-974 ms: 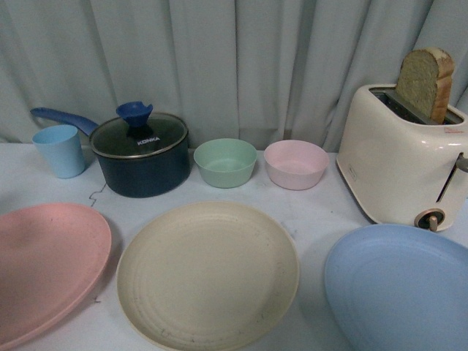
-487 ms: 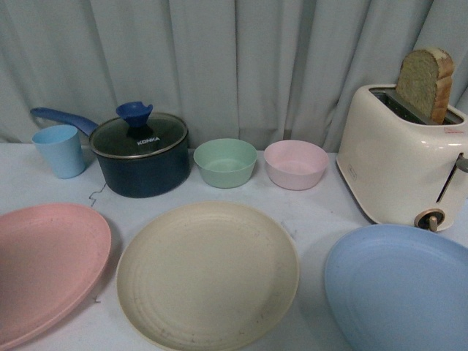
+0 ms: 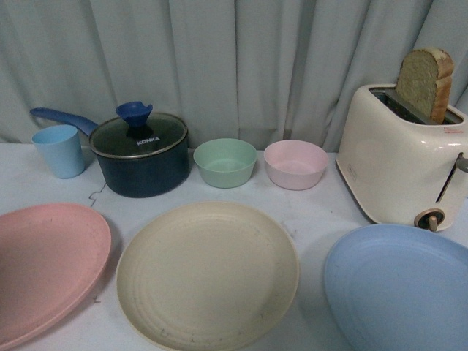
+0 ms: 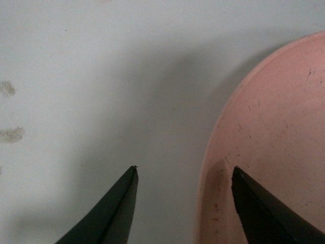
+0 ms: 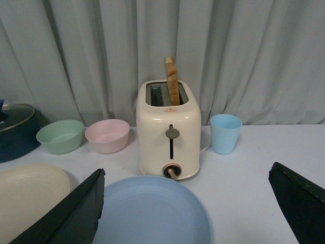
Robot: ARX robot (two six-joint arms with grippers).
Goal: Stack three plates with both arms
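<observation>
The three plates lie flat on the white table (image 3: 314, 216) in one row, each apart from the next: the pink plate (image 3: 47, 270) at the left, the cream plate (image 3: 208, 274) in the middle and the light blue plate (image 3: 402, 289) at the right, none stacked on another. In the left wrist view the left gripper (image 4: 185, 170) is open and its two black fingers stand on either side of the rim of the pink plate: one finger (image 4: 259, 208) is over the plate surface, the other over the bare table just beside the rim. If a finger touches the plate, I cannot tell. In the right wrist view the right gripper (image 5: 187, 170) is spread wide and holds nothing; the light blue plate lies between its two fingers and lower than them, apart from both. The front view shows neither arm. Behind the plates stand a small green bowl (image 3: 225, 162) and a small pink bowl (image 3: 295, 164) side by side, a dark blue pot (image 3: 142, 164) with a glass lid at their left, and a light blue cup (image 3: 60, 150) just beside the pot handle. A cream toaster (image 3: 398, 164) with a slice of bread (image 3: 424, 80) upright in its slot stands behind the light blue plate, and a second blue cup (image 5: 225, 133) stands near it. A grey curtain (image 3: 241, 58) closes the back.
</observation>
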